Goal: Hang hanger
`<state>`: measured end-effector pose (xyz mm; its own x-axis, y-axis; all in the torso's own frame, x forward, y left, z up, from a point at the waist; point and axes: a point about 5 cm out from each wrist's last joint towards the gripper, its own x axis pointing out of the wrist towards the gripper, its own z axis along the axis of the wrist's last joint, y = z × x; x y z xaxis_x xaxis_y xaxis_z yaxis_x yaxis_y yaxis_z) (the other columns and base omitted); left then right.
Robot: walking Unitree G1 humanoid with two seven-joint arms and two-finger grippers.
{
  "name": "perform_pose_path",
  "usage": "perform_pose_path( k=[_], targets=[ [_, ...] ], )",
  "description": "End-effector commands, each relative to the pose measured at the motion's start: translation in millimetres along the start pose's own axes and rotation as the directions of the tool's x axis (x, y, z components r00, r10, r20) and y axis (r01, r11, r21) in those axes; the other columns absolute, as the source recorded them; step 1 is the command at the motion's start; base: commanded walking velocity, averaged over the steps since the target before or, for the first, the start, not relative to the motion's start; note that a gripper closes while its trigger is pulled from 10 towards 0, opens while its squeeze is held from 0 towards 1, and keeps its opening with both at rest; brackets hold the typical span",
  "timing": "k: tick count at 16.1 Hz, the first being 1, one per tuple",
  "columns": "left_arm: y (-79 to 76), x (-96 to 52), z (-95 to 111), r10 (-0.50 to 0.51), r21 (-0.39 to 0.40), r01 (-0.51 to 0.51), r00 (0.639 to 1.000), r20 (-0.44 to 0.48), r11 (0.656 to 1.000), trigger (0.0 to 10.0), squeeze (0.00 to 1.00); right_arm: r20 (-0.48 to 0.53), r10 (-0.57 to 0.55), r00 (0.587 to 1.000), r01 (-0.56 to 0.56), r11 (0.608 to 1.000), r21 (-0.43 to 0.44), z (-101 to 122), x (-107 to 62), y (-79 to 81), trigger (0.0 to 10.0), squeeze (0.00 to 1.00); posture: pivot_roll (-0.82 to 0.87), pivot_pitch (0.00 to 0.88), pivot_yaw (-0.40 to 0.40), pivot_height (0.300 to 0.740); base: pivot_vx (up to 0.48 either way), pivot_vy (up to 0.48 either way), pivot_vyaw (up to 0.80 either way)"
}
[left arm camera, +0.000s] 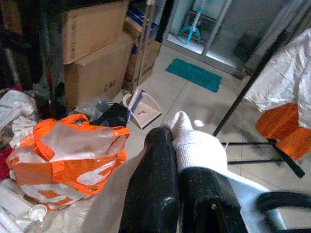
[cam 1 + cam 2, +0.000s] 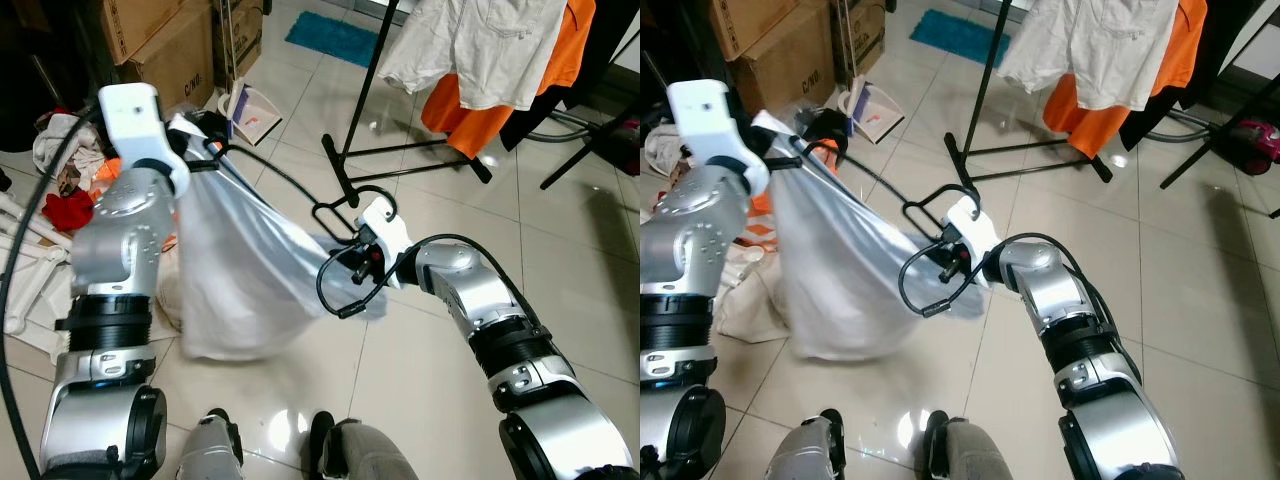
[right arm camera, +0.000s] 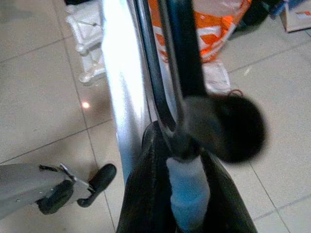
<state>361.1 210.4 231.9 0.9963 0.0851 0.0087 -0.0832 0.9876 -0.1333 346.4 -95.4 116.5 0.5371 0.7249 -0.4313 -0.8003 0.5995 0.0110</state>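
— The right tool (image 2: pixel 362 258) is clamped on one end of the hanger (image 2: pixel 290 190); the other end is free, only cloth (image 2: pixel 245 275) being pinched by the left tool (image 2: pixel 200 150).
— And the rack (image 2: pixel 400 90)?
— It is seen ahead and rightward, nearer the right arm; the hanger's long axis runs between the tools.

Cardboard boxes (image 2: pixel 165 45), teal mat (image 2: pixel 333 37), dustpan (image 2: pixel 250 112)
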Motion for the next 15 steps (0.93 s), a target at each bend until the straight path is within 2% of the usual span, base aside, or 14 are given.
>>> perform_pose_path(
  k=[1,4,5,9,12,15],
  targets=[
    [1.7,-4.6,16.9,-0.007,-0.091,0.014,0.997,0.078,0.996,10.0,0.00,-0.025,-0.067,0.997,0.068,0.997,0.025,-8.8,-6.1,-9.6,0.0,0.00,-0.03,0.180,-0.177,0.740,0.000,0.000,0.00],
    [5.2,-6.9,26.8,0.005,-0.165,0.015,0.993,0.119,0.986,10.0,0.00,-0.034,-0.064,0.997,0.065,0.998,0.006,-10.8,-5.1,-6.9,0.0,0.00,-0.02,0.188,-0.174,0.740,0.000,0.000,0.00],
    [5.0,-8.5,31.4,0.001,-0.189,0.024,0.991,0.132,0.982,10.0,0.00,-0.053,-0.075,0.996,0.073,0.997,-0.033,-13.5,-4.1,-6.3,0.0,0.00,-0.02,0.190,-0.172,0.740,0.000,0.000,0.00],
    [1.5,-9.3,36.4,-0.013,-0.209,0.044,0.989,0.147,0.977,10.0,0.00,-0.048,-0.062,0.997,0.059,0.996,-0.065,-11.7,0.2,-2.4,0.0,0.00,-0.02,0.193,-0.169,0.740,0.000,0.000,0.00],
    [8.4,-7.8,31.3,0.014,-0.199,0.012,0.991,0.130,0.980,10.0,0.00,0.010,-0.065,0.998,0.066,0.995,-0.073,-3.8,-0.8,-3.5,0.0,0.00,-0.02,0.194,-0.167,0.740,0.000,0.000,0.00],
    [15.5,-5.7,21.5,0.040,-0.185,-0.022,0.995,0.096,0.982,10.0,0.00,0.115,-0.047,0.992,0.053,0.997,-0.055,9.3,-3.4,-3.4,0.0,0.00,-0.02,0.197,-0.166,0.740,0.000,0.000,0.00]
  ],
)
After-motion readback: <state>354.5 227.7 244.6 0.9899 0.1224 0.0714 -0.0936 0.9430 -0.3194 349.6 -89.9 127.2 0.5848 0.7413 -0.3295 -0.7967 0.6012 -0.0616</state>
